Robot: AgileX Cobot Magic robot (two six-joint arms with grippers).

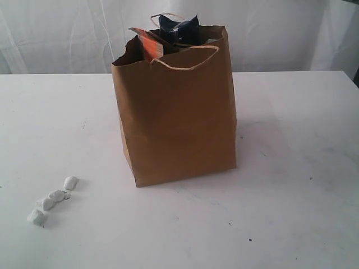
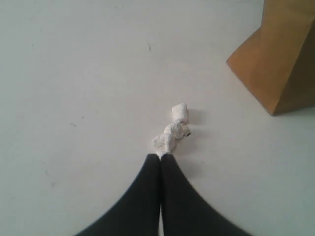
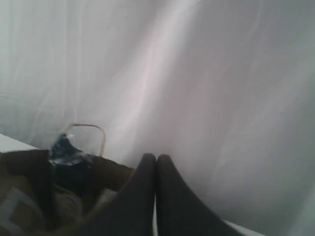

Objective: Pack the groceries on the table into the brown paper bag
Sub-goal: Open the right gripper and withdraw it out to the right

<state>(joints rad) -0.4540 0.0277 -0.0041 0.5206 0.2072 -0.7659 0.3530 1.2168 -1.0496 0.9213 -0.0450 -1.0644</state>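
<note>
The brown paper bag (image 1: 176,112) stands upright mid-table, with an orange-labelled pouch (image 1: 150,45) and a dark blue packet (image 1: 179,28) poking out of its ragged top. A short string of white wrapped sweets (image 1: 53,199) lies on the table (image 1: 291,168) at the front left. Neither arm shows in the exterior view. In the left wrist view, my left gripper (image 2: 161,156) is shut, its tips lining up with the near end of the sweets (image 2: 172,130), and a bag corner (image 2: 280,64) is off to one side. My right gripper (image 3: 156,157) is shut and empty beside the bag's open top (image 3: 113,174).
A white curtain hangs behind the table. The bag's pale cord handle (image 1: 185,59) loops over its front rim. The dark blue packet (image 3: 69,157) and a cord handle (image 3: 93,132) show inside the bag's mouth in the right wrist view.
</note>
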